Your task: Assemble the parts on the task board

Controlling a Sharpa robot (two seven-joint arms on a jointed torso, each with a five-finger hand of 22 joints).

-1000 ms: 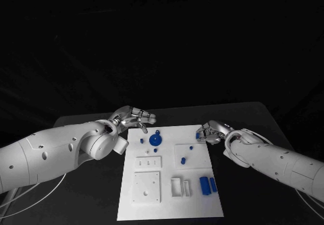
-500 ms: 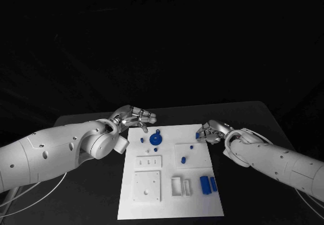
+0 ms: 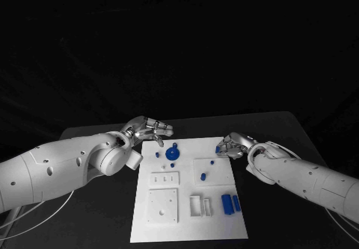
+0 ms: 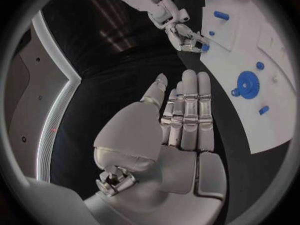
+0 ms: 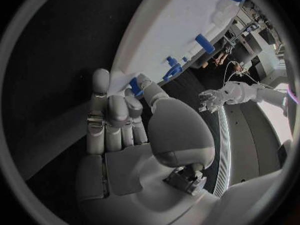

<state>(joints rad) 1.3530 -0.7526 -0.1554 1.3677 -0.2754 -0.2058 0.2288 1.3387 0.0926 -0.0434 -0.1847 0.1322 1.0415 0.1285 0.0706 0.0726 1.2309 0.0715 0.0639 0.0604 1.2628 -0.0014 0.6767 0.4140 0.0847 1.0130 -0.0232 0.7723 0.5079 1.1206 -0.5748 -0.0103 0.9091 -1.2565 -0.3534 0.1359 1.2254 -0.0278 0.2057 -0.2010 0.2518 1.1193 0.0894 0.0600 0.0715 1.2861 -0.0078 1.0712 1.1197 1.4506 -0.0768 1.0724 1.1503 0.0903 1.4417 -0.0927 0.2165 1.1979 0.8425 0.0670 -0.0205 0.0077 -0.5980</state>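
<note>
1. Watching the right hand [image 3: 233, 146] first, I saw it at the board's far right edge, thumb and fingers pinching a small blue part [image 5: 135, 86]; against the pictures from a moment before it had barely moved, the part staying with it.
2. I judged that as the part being held at the edge, not yet seated anywhere.
3. Across from it, my left hand [image 3: 150, 129] hovered over the board's far left corner, fingers straight and pressed together side by side, holding nothing; it had not visibly moved.
4. Just below that hand's fingertips sat the blue gear [image 3: 173, 153], with a small blue peg [image 3: 157, 154] beside it on the task board [image 3: 187, 228].
5. Farther from both hands, toward me, two upright blue blocks [image 3: 230, 204] stood beside a white slotted holder [image 3: 201, 206]; these stayed put.
6. I could read no brand, label or writing on the board, parts or arms.
</note>
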